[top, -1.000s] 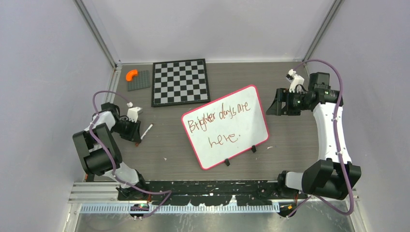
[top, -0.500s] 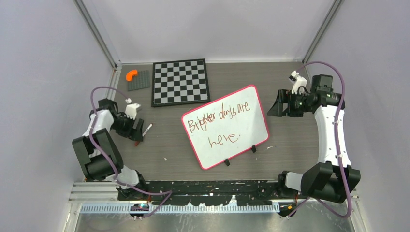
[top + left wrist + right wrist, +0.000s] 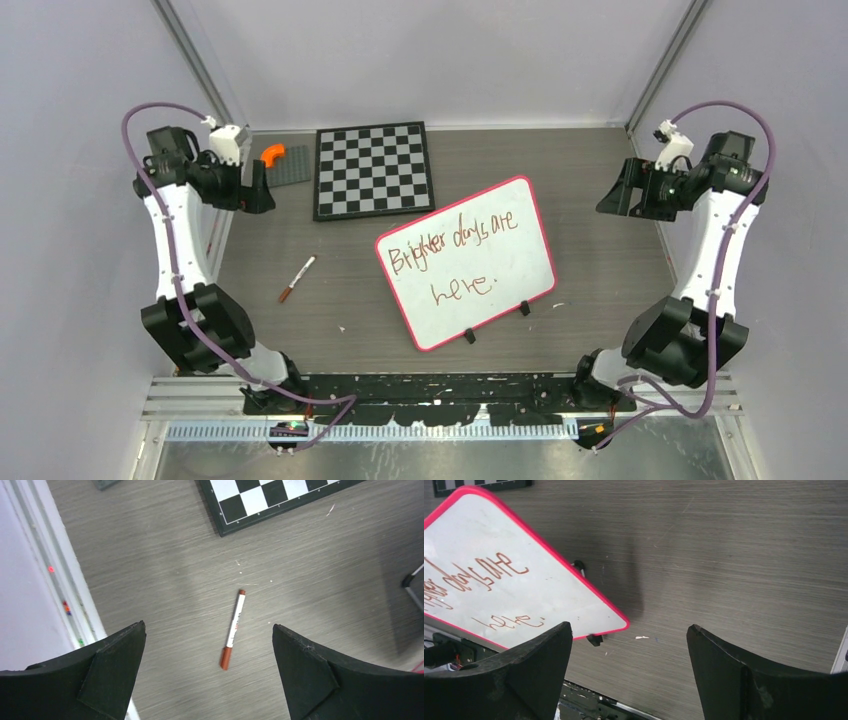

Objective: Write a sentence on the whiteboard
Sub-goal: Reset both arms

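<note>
The flat white whiteboard with a thin pink-red rim (image 3: pixel 520 262) is set near the middle of the grey wood-grain table (image 3: pixel 600 290), and the reddish-brown handwritten sentence (image 3: pixel 462 240), "Brighter days are here", is carried on it in two lines. The left gripper (image 3: pixel 208 626) is spread wide and empty above a brown-capped white marker (image 3: pixel 233 630) lying on the table. The right gripper (image 3: pixel 629 626) is likewise spread wide, with nothing held.

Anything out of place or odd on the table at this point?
The whiteboard sits rotated, askew to the table edges and the checkered board. The marker lies loose on the table, left of it. Nothing spilled or damaged shows.
</note>
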Controlling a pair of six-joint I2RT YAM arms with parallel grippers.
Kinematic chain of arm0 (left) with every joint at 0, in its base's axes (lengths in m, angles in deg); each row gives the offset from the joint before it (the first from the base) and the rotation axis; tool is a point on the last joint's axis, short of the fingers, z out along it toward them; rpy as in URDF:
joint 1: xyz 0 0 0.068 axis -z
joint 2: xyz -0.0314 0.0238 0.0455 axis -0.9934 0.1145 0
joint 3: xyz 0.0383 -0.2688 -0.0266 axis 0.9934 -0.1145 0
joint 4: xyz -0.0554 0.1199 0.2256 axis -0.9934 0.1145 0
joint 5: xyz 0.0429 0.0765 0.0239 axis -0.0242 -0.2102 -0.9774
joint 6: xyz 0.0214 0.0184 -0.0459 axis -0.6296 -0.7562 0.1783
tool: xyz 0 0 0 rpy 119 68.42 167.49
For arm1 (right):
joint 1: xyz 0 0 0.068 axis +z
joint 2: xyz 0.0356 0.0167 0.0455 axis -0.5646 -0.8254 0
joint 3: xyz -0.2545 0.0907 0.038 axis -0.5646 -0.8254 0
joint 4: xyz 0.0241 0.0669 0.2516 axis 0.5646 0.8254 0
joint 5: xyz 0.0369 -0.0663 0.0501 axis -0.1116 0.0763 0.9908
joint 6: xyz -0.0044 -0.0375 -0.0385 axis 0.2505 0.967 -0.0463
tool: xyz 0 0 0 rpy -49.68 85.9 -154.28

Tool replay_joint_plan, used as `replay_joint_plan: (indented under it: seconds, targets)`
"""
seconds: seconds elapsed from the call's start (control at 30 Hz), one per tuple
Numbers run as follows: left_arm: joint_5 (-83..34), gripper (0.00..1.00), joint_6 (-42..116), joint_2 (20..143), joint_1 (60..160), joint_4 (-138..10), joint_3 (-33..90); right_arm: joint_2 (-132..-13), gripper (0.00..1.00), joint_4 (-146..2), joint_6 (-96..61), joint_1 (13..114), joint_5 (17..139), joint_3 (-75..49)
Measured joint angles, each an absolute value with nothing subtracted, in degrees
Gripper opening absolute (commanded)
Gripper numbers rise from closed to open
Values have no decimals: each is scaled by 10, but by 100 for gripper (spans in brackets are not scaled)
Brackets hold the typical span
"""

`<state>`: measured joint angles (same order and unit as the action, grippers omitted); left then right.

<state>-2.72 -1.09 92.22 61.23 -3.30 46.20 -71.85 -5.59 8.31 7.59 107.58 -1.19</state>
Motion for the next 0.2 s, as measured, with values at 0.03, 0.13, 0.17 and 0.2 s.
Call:
replay_joint_plan:
  seconds: [0.03,0.13,0.17,0.2]
  targets:
    - [-25,100,4,925,612,-35,464,-728,89,-53,88,67,1076,-9]
    - [-18,100,49,929,612,-42,452,-759,89,-54,95,47,1076,-7]
    - [-14,100,61,929,612,-47,443,-768,89,-55,96,44,1076,-7]
    - [-13,100,74,929,612,-54,432,-778,89,-57,96,40,1076,-7]
